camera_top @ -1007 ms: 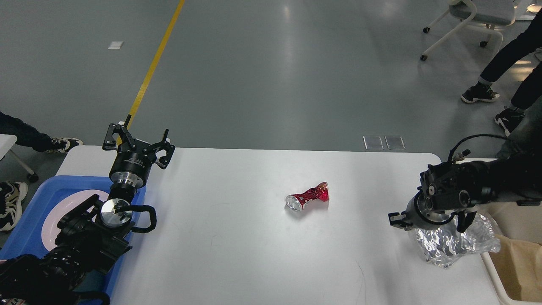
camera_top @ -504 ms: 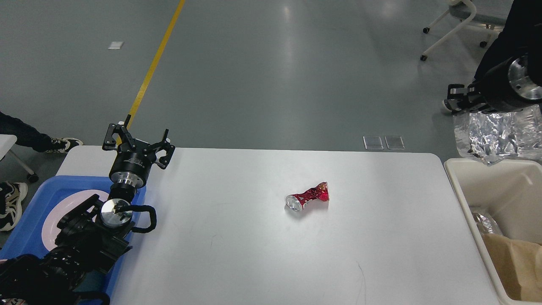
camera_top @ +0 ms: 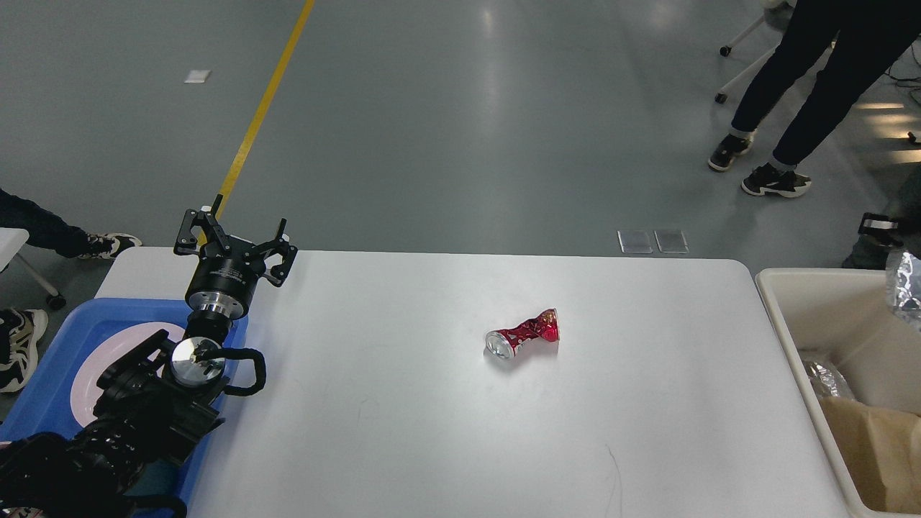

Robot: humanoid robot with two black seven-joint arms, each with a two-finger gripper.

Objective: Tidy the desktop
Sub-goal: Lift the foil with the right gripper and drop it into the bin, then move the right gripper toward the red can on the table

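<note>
The desktop (camera_top: 432,432) is a wide white tabletop. A crushed red can (camera_top: 523,335) lies on its side near the middle. My left gripper (camera_top: 234,241) hovers open over the far left corner, nothing between its fingers. Only one finger of my right gripper (camera_top: 879,224) shows at the right edge of the view. A crumpled silver foil wrapper (camera_top: 905,280) hangs just below it, above the cream bin (camera_top: 781,316), so the gripper appears shut on it.
A blue tray (camera_top: 50,360) holding a pink plate (camera_top: 90,374) sits at the left edge under my left arm. The bin holds a foil ball (camera_top: 827,378) and brown paper (camera_top: 878,446). A person's legs (camera_top: 784,93) stand beyond the table, far right.
My right arm lifted the foil wrapper off the table's right side and swung it right, over the bin, mostly leaving the view. The left arm and the can stayed still.
</note>
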